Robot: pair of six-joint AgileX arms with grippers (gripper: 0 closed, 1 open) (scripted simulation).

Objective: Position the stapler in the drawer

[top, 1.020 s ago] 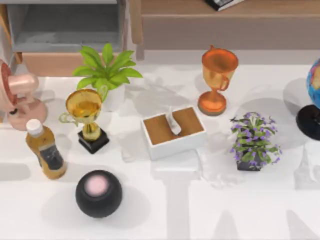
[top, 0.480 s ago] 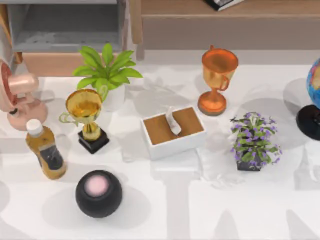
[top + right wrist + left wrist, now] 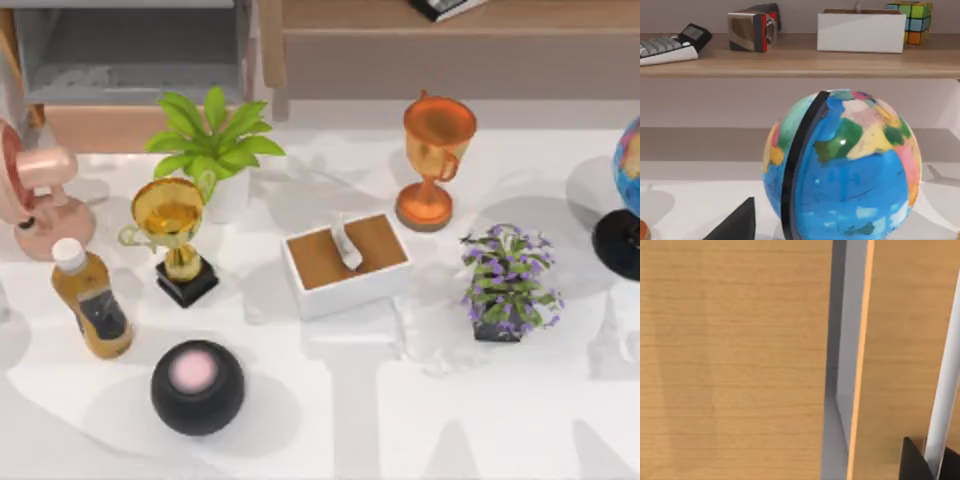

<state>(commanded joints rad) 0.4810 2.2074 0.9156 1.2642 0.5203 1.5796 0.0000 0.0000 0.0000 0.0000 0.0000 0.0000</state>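
The stapler is out of view. The drawer [image 3: 130, 60] is slightly open, with a dull grey inside and a tan front panel [image 3: 100, 127]. A dark edge of my left gripper [image 3: 915, 465] shows in the left wrist view, close to tan wooden panels with a grey gap [image 3: 842, 365] between them. In the right wrist view, a dark corner of my right gripper [image 3: 737, 225] sits low beside the globe [image 3: 842, 165].
On the table stand a green plant [image 3: 212, 135], a gold trophy [image 3: 172, 235], an orange trophy [image 3: 435, 155], a tissue box [image 3: 347, 262], a purple flower pot [image 3: 508, 282], a bottle [image 3: 90, 300], a black ball [image 3: 197, 387], a pink fan [image 3: 35, 195] and the globe [image 3: 625, 195].
The shadows on the table's left side have shifted and spread toward the front. None of the objects has moved.
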